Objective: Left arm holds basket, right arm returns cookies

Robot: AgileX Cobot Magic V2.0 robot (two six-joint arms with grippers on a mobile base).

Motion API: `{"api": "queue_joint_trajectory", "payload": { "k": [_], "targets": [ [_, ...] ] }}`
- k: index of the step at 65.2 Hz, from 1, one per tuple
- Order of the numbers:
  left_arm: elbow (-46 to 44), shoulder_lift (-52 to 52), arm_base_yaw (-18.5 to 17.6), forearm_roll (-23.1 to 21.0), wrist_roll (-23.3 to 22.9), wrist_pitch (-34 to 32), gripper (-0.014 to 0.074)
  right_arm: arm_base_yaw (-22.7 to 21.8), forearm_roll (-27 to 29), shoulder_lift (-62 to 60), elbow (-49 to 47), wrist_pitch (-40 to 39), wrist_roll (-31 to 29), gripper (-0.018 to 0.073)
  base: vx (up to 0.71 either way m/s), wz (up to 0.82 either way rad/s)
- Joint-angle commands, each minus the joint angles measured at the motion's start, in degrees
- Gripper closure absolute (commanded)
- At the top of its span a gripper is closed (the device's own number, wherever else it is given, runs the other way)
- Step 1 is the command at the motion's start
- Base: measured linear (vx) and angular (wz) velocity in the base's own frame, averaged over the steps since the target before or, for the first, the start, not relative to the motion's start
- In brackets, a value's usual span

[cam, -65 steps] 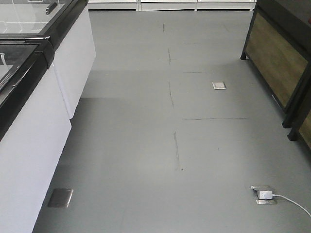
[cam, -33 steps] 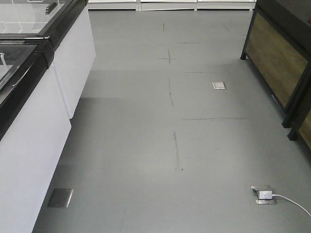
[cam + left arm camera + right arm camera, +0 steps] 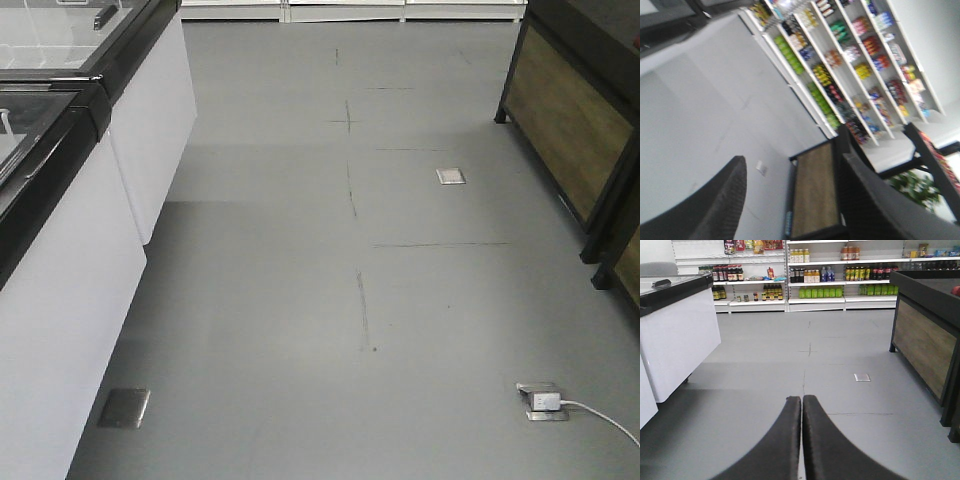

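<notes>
Black and textured, our left end effector (image 3: 792,162) stands wide open, nothing between its fingers (image 3: 720,205), only grey floor (image 3: 715,130) and stocked shelves (image 3: 850,65) beyond. Our right end effector (image 3: 801,400) is pressed fully closed on nothing. On the floor's left edge sit white glass-topped freezer chests (image 3: 70,290). On its right edge is a wood-panelled stand (image 3: 570,120), with a plugged-in floor socket (image 3: 543,400) near it. We cannot tell where basket or cookies are.

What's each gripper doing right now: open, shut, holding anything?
Left gripper: open, holding nothing.
Right gripper: shut, empty.
</notes>
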Motion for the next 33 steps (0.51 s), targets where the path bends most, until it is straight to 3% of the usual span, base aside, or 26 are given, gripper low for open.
{"api": "queue_joint_trajectory", "payload": {
  "k": [1,19,33],
  "targets": [
    [-3.40,1.36,3.35,1.82,-0.75,0.18,0.0199,0.36,-0.22,-0.58,-0.03,-4.50,-0.51,0.0567,0.00,0.00],
    [-9.79,6.05,17.36,7.18,-0.90,12.67,0.0199,3.38,-0.22,-0.58,-0.03,-4.50,-0.51,0.0567,0.00,0.00],
    [-15.35,10.24,25.86,7.14,0.67,15.26,0.0209,3.38,-0.22,-0.58,-0.03,-4.50,-0.51,0.0567,0.00,0.00]
  ]
}}
